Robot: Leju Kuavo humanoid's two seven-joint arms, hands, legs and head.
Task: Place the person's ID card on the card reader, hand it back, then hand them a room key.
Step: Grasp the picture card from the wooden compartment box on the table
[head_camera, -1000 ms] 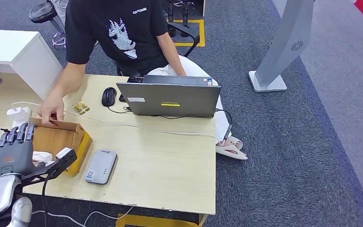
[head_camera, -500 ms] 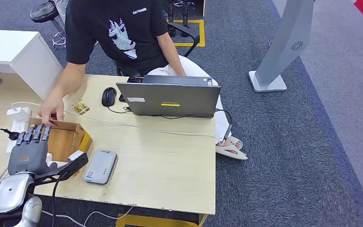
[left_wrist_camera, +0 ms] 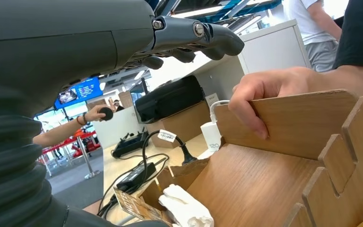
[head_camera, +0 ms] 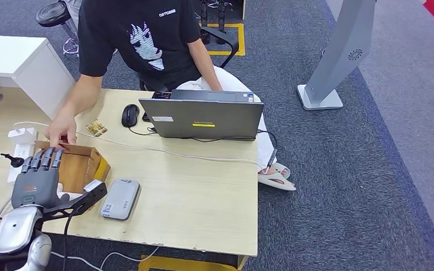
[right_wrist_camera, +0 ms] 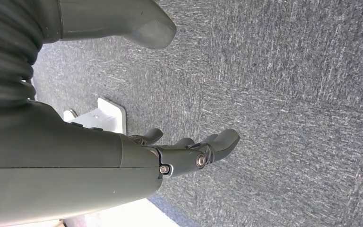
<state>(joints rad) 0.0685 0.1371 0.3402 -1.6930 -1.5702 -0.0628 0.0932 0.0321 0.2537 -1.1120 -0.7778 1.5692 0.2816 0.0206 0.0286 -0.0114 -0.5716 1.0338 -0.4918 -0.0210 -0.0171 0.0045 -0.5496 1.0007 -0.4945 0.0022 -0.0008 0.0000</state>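
Your left hand hovers over the wooden box – fingers apart, empty. Person's hand grips the box's far wall. Right hand hangs over carpet, fingers loosely spread, empty.

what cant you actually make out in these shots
- ID card: cannot be picked out in the head view; what lies deep in the cardboard box is hidden by the left robot hand and the box walls.
- Label on the card reader: too small to read in the head view.
- The person's hand grips the box flap in the left wrist view; only one of its fingertips shows, in front of the flap.
- Right robot hand: hangs over carpet; the table is outside its view.
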